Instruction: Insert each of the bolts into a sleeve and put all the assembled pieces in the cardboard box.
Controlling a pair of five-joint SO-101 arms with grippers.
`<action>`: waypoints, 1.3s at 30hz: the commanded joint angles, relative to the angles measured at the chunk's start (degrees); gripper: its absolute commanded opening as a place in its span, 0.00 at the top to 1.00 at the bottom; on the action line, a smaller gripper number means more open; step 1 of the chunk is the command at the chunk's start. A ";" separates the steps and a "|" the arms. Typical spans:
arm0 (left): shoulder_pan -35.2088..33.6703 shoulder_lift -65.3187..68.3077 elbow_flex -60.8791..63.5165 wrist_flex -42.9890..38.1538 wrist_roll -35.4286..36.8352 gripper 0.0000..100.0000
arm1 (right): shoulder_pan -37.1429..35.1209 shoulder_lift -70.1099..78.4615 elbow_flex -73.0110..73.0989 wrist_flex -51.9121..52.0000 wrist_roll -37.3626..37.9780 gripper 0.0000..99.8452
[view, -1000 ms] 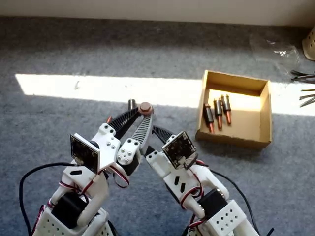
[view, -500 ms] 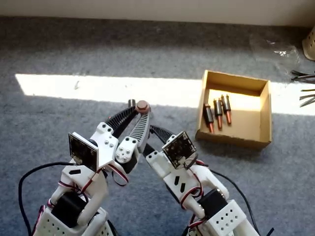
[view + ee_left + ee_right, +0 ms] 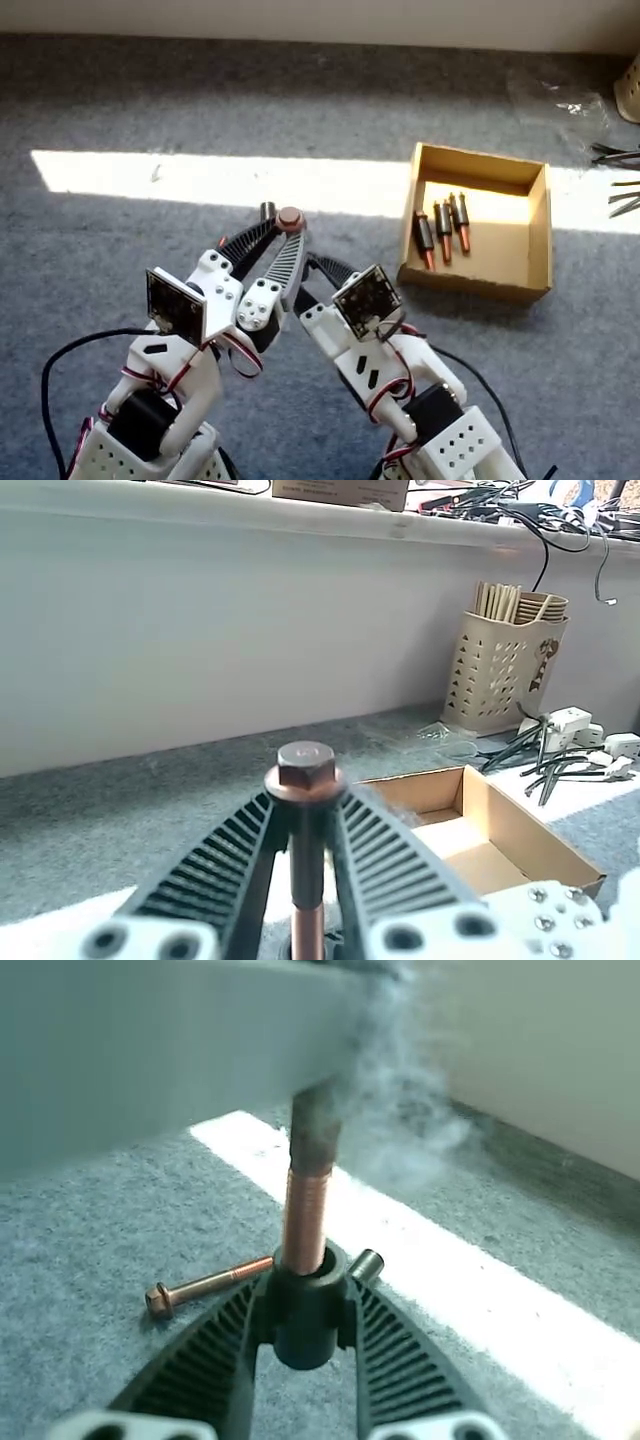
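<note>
My left gripper point(image 3: 288, 230) is shut on a copper bolt point(image 3: 290, 218), head up, in the middle of the carpet. In the left wrist view the bolt point(image 3: 305, 772) stands upright between the ribbed fingers point(image 3: 225, 865). Just below it, my right gripper point(image 3: 303, 1305) is shut on a black sleeve point(image 3: 303, 1310), and the bolt's threaded shaft point(image 3: 303, 1215) goes down into the sleeve's mouth. The right gripper point(image 3: 303, 272) lies partly under the left one. The cardboard box point(image 3: 535, 215) to the right holds three assembled pieces point(image 3: 443, 230).
A loose bolt point(image 3: 205, 1285) and a spare sleeve point(image 3: 366, 1263) lie on the carpet just beyond the grippers; the sleeve point(image 3: 267, 210) sits at the edge of a sunlit strip. Cables and plugs lie at the far right, and a beige holder point(image 3: 505, 655) stands by the wall.
The left gripper with the bolt shifted slightly left and back again; the right arm edged a little. Both keep their hold.
</note>
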 commanded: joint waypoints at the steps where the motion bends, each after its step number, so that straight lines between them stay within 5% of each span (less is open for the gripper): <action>1: -0.75 -0.40 -0.13 0.09 0.09 1.00 | 1.10 -0.84 -1.27 -1.80 0.26 1.00; 39: -2.15 -0.57 1.63 -0.18 0.79 1.00 | -2.24 -0.84 -1.36 -1.54 0.53 1.00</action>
